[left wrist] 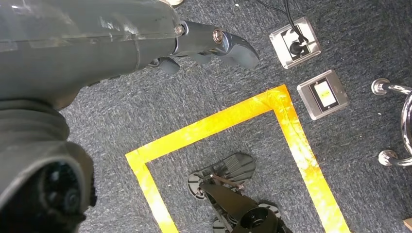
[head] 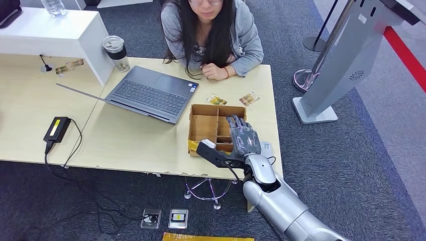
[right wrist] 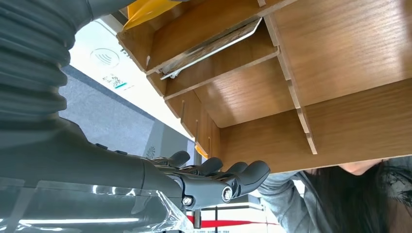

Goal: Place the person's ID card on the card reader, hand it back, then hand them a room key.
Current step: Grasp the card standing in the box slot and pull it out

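The right robot hand (head: 243,138) hung over the wooden divided box (head: 205,125) near the tabletop's (head: 130,140) front edge, its fingers spread wide and holding nothing. In the right wrist view a flat card (right wrist: 214,46) lay in one of the box's narrow compartments, beside the white card reader (right wrist: 104,58). The left robot hand (left wrist: 204,43) hung over the carpet, fingers loosely extended and empty. A person (head: 211,35) sat across the tabletop behind a laptop (head: 150,93).
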Tool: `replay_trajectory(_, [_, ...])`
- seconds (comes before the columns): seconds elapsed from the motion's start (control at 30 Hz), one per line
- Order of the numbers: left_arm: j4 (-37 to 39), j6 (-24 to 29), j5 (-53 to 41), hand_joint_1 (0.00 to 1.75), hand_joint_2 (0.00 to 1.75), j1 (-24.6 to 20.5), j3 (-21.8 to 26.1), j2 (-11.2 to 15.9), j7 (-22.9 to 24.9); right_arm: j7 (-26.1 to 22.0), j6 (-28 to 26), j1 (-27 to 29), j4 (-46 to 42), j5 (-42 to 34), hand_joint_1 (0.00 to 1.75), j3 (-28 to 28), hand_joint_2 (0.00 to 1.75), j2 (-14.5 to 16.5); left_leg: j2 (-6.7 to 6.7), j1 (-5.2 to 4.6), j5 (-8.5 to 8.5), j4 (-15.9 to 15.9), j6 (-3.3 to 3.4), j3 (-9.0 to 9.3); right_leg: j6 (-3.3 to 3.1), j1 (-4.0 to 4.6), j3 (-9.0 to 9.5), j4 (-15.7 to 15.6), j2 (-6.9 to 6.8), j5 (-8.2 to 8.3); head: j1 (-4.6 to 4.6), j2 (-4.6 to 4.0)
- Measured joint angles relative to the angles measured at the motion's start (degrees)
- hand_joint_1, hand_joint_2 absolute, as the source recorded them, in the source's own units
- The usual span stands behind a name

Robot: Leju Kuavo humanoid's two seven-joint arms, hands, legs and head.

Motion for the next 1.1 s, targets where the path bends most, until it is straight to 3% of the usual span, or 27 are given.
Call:
replay_trajectory(0.37, [0.00, -0.03, 0.02, 0.00, 0.00, 0.01, 0.00, 0.00, 0.00, -0.07, 1.05, -0.02, 0.00, 0.45, 0.05, 0.00, 1.75, 0.02, 0.00, 0.00, 0.00, 0.00, 0.00, 0.00, 0.00, 0.00, 0.00, 0.00, 0.00, 0.00, 0.00, 0.00])
replay_trajectory(0.5, [0.00, -0.07, 0.01, 0.00, 0.00, 0.01, 0.00, 0.00, 0.00, -0.13, 0.95, -0.03, 0.08, 0.45, 1.75, 0.00, 1.75, 0.03, 0.00, 0.00, 0.00, 0.00, 0.00, 0.00, 0.00, 0.00, 0.00, 0.00, 0.00, 0.00, -0.01, 0.00])
replay_trajectory(1.1, [0.00, 0.69, -0.03, 0.00, 0.00, 0.01, 0.00, 0.00, 0.02, -0.19, 2.99, -0.99, 1.37, -0.57, 1.75, 0.15, 1.75, 0.15, 0.00, 0.00, 0.00, 0.00, 0.00, 0.00, 0.00, 0.00, 0.00, 0.00, -0.01, 0.00, 0.01, 0.00])
